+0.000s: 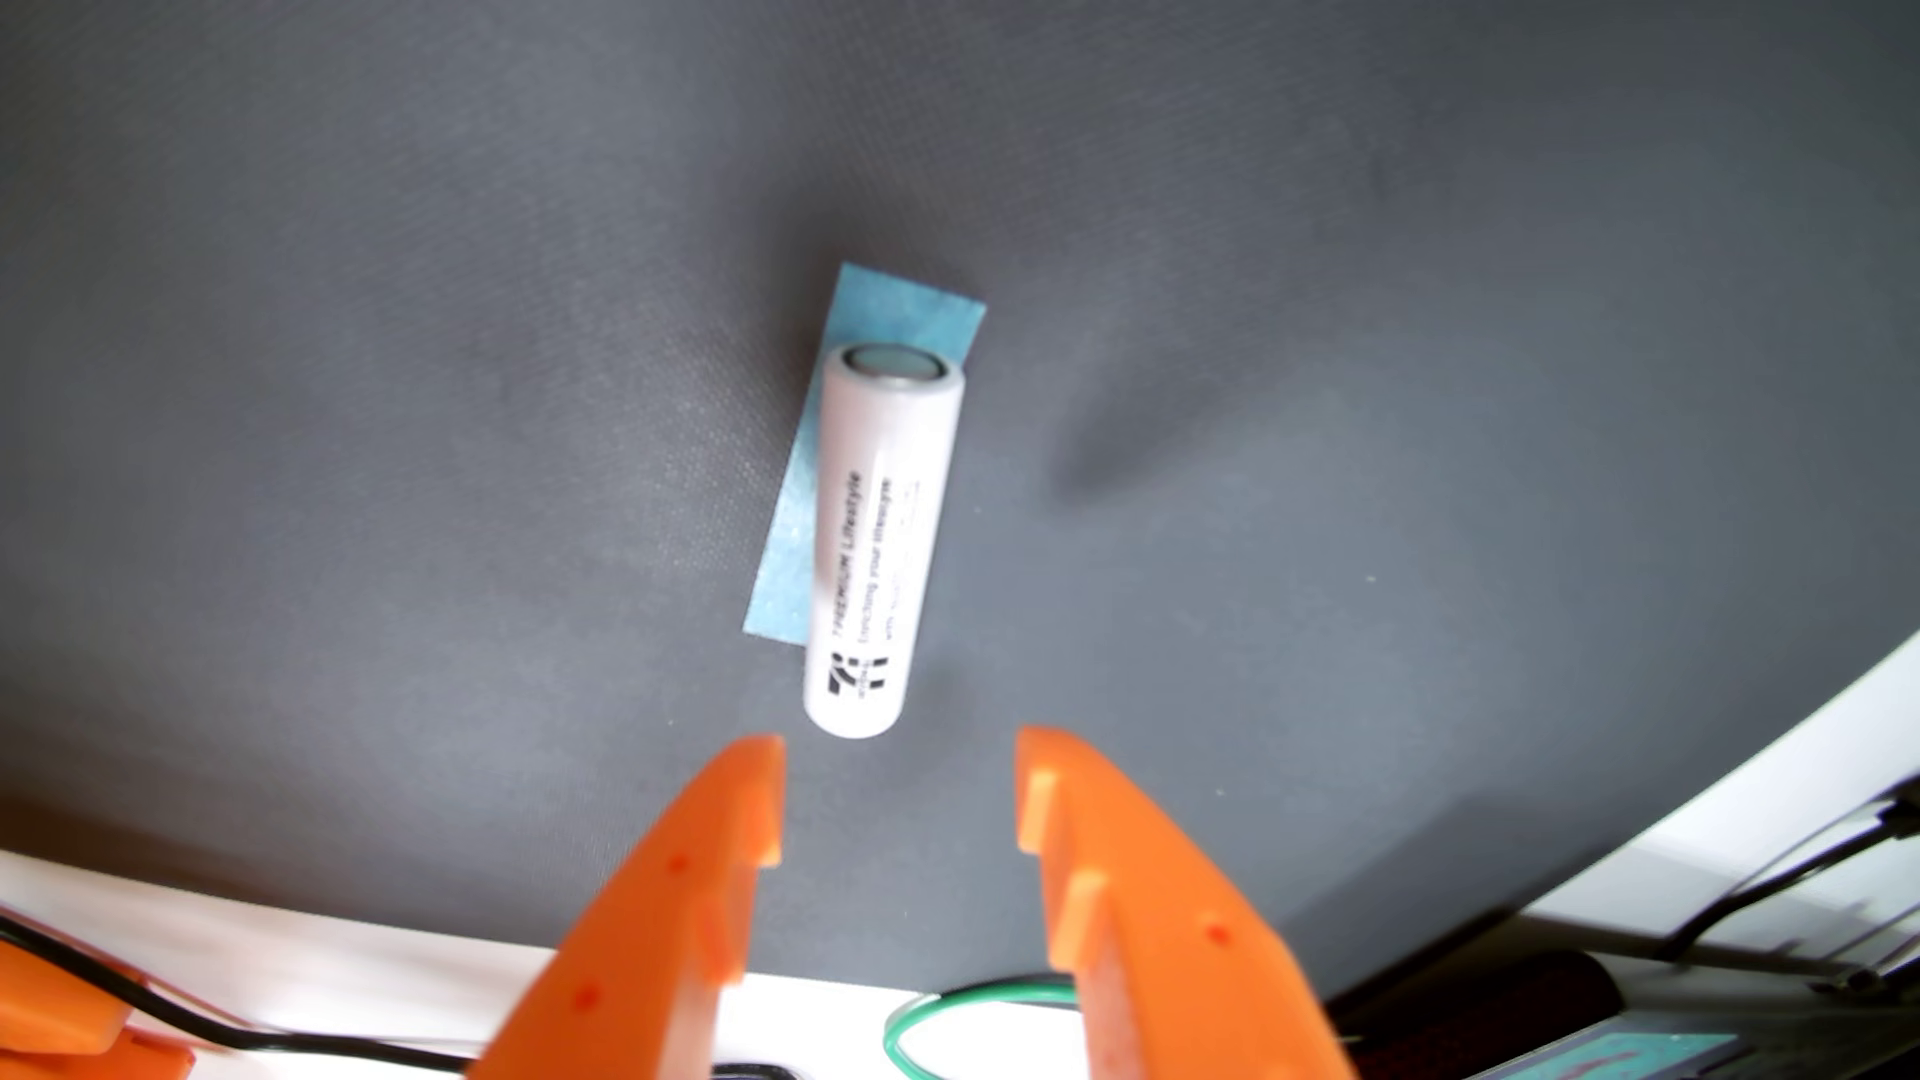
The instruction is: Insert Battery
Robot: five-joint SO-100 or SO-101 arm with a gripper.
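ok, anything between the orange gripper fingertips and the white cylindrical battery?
Nothing. In the wrist view, only bare dark grey mat separates the open orange gripper from the white cylindrical battery, which lies on blue tape.

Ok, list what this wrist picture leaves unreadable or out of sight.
- Battery holder or slot: none in the wrist view, so the target cannot be placed.
- Small print on the battery label: blurred.
- Blue tape: partly covered by the battery.
- Gripper: fingers cut off by the bottom edge.
- Green wire: crossed by a finger, cut by the edge.
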